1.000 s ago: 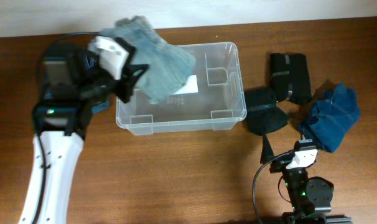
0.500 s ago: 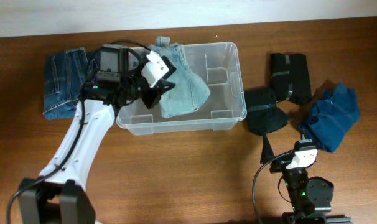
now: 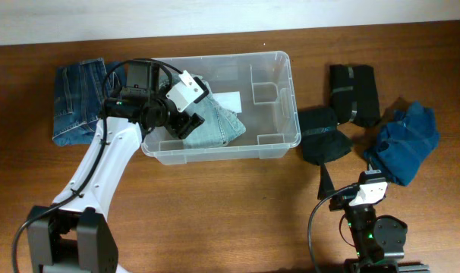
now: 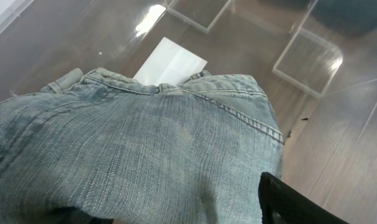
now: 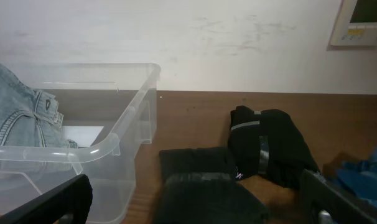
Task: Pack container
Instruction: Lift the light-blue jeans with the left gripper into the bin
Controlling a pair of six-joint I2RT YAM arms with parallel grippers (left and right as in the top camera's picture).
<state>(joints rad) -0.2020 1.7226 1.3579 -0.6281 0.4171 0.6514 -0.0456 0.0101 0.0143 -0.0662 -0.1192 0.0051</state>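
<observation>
Clear container (image 3: 269, 114) at the far middle of the table (image 3: 215, 212), open side up, set lengthwise left to right. Holds light-blue jeans (image 3: 215, 129) in its left half, bunched on the base and covering the left edge of the white label (image 3: 230, 100). Right half bare, showing only moulded ridges.

Left gripper (image 3: 184, 123) down inside the container's left half, right on top of the light-blue jeans. Cannot tell whether pinching the denim or spread: only one dark finger (image 4: 294, 202) visible, at the lower right corner of the left wrist view, with denim (image 4: 145, 155) filling most of that view and the label (image 4: 170, 62) beyond it.

Just left of the container, folded dark-blue jeans (image 3: 77, 102) flat on the table, touching or nearly touching its left wall.

To the right of the container, two black garments: one (image 3: 325, 136) just beside the right wall, another (image 3: 353, 92) with a grey strip farther back. Further right, a crumpled blue garment (image 3: 404, 144).

Right gripper (image 5: 195, 183) low at the near right of the table, well apart from the container, spread wide, holding nothing, aimed at the black garments.
</observation>
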